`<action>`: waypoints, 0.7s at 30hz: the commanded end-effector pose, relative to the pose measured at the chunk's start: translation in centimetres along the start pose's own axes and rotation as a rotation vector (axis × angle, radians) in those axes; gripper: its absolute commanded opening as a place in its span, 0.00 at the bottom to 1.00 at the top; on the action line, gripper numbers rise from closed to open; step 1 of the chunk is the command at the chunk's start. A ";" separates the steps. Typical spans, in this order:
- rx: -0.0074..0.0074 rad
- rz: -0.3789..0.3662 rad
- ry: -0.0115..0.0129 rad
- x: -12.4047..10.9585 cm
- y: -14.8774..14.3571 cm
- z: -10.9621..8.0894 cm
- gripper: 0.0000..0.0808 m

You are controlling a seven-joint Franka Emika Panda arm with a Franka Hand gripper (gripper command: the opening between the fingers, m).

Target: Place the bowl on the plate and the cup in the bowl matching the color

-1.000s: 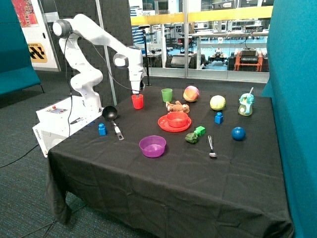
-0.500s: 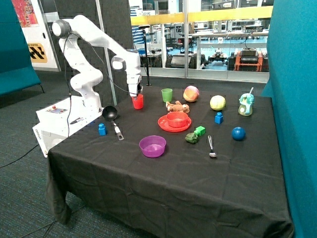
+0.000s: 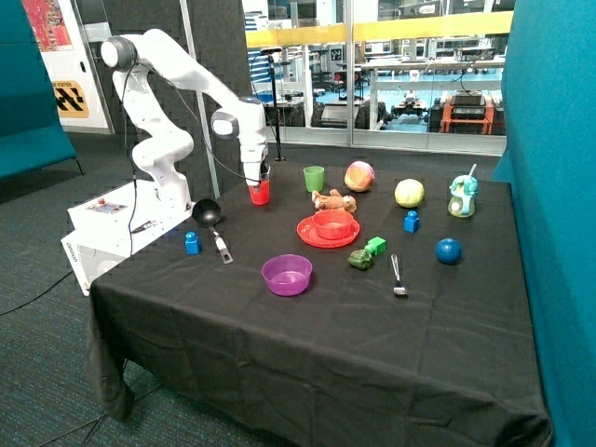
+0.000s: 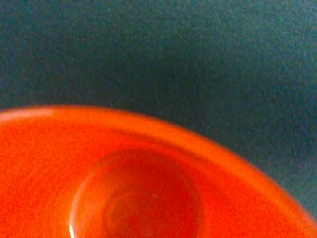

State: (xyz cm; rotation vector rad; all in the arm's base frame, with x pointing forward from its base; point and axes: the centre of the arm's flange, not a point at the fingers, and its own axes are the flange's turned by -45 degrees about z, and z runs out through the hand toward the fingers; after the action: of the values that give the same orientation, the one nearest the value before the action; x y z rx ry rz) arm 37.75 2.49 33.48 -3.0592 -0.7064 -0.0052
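Tabletop: bowl [image 3: 332, 223] on plate [image 3: 312, 234], empty.

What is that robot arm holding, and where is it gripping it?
The gripper is at the red cup's rim, but whether it is actually gripping cannot be told.

The arm's hand [image 3: 261, 177] is reaching down into the top of the red cup [image 3: 260, 192], near the far edge of the table [image 3: 307, 335]. The red bowl [image 3: 332, 223] is sitting on the red plate [image 3: 310, 234], well apart from the cup. A green cup [image 3: 314, 179] is standing beyond the plate, and a purple bowl [image 3: 287, 275] is lying nearer the front.
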 end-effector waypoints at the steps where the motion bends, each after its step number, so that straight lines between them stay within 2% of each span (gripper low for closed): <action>1: -0.0011 0.009 -0.0037 -0.1 0.1 0.9 0.60; 4: -0.0011 0.011 -0.0037 -0.2 0.1 1.0 0.54; 5: -0.0011 0.013 -0.0037 -0.2 0.1 1.1 0.48; 6: -0.0011 0.016 -0.0037 -0.2 0.1 1.1 0.40; 7: -0.0011 0.018 -0.0037 -0.3 0.0 1.2 0.23; 8: -0.0011 0.020 -0.0037 -0.2 0.0 1.3 0.12; 9: -0.0011 0.026 -0.0037 -0.2 0.0 1.4 0.06; 12: -0.0011 0.041 -0.0036 -0.2 0.1 1.4 0.01; 21: -0.0011 0.045 -0.0036 0.0 0.2 1.5 0.00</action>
State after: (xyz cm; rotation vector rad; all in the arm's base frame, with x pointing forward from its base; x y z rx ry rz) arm 37.77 2.34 32.26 -3.0696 -0.6550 0.0006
